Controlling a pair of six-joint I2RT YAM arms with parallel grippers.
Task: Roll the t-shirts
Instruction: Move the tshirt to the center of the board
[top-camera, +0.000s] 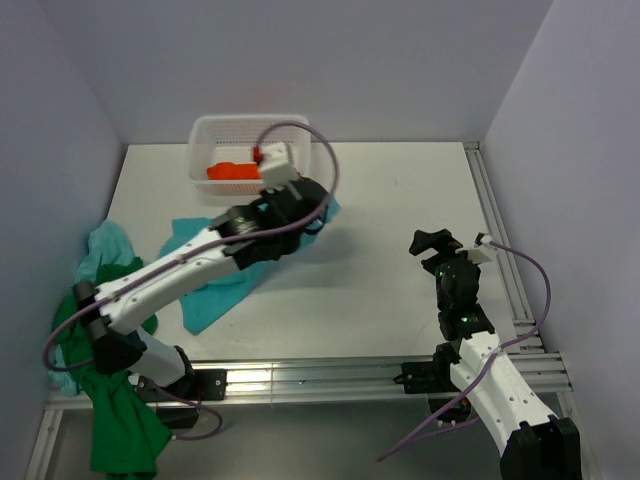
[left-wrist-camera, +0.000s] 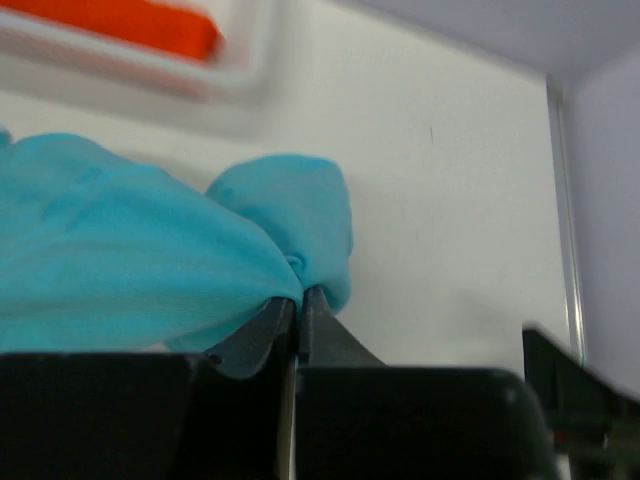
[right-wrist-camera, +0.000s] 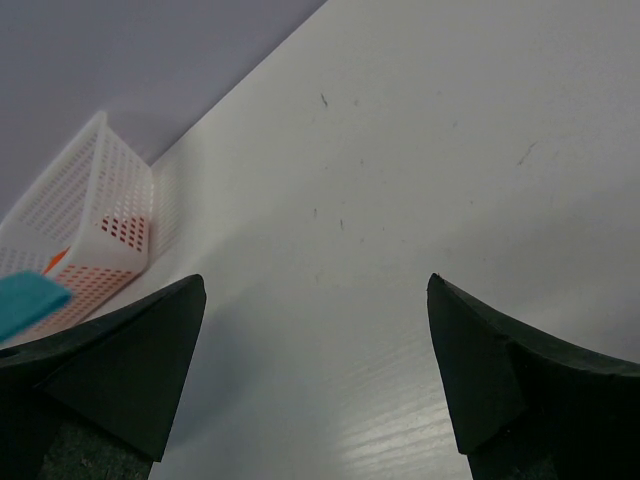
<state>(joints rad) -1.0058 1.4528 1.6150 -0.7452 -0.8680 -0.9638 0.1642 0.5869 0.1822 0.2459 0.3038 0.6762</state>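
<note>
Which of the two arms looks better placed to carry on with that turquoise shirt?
Left. The left gripper is shut on the turquoise t-shirt, while the right gripper hangs open over the table, apart from the cloth.

The top view looks steeply down from the near side over the whole table (top-camera: 400, 200). The right wrist view sits low above it, the left one higher, both facing away; all three share the white basket (top-camera: 215, 135).

White table (top-camera: 390, 225) between pale lilac walls (top-camera: 350, 60), metal rails (top-camera: 330, 378) alongside
</note>
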